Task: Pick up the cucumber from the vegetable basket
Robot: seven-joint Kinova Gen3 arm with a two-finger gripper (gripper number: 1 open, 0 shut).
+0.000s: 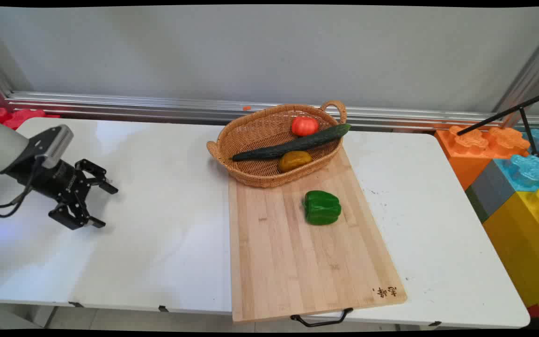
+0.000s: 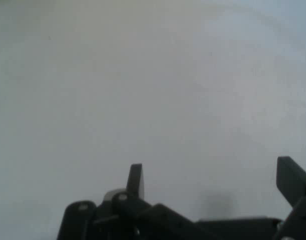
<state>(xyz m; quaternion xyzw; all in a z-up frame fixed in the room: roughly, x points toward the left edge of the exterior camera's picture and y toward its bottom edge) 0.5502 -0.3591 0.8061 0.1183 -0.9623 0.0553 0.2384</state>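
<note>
Cutting board (image 1: 297, 252) overhangs white table (image 1: 157, 224); grey wall (image 1: 251, 51).

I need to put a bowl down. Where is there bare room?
Bare room: the table between the open gripper and the cutting board, and the board's near half below the green pepper. Crowded: the basket, holding tomato, cucumber and a yellowish vegetable.

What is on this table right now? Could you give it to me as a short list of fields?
gripper: black gripper open, holding nothing, over bare white table at its left
basket: wicker basket at the far end of the cutting board
in basket: tomato, cucumber lying across it, yellow-brown vegetable
board: wooden cutting board
on board: green pepper, apart from the basket
right of table: big coloured blocks
</note>
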